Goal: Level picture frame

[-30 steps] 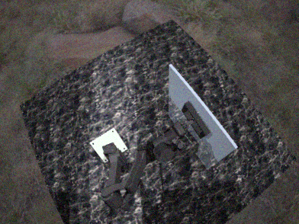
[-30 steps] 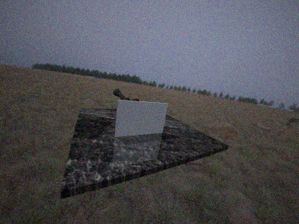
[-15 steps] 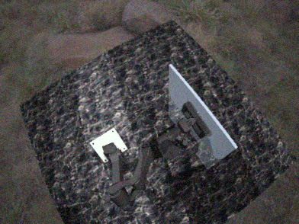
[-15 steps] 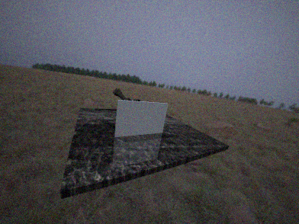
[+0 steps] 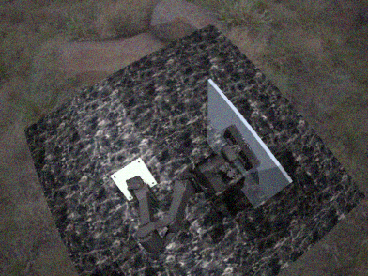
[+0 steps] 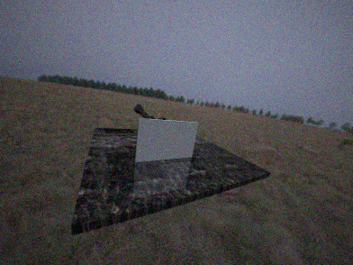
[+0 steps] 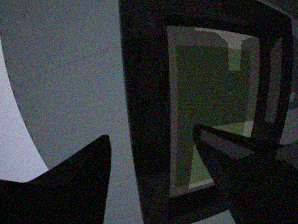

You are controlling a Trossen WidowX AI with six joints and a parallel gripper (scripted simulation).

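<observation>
The picture frame (image 5: 241,141) (image 7: 145,75) is dark, with a pale inner border and a green picture, and is at the grey wall panel (image 5: 218,113) (image 6: 167,140) (image 7: 65,95). The screw and the notched strip are hidden. My gripper (image 5: 239,163) (image 7: 152,137) is open, close in front of the frame. In the wrist view its fingertips appear on either side of the frame's left bar, the right one over the picture. No contact can be made out. The slanted views do not show clearly whether the frame is level. The wall hides the frame in the exterior view.
The arm's white base plate (image 5: 123,179) is on the dark marbled table (image 5: 94,122) (image 6: 108,180). The arm reaches from there to the wall. The wall's top edge (image 5: 251,126) runs diagonally behind the frame. Part of the arm (image 6: 140,109) shows above the wall.
</observation>
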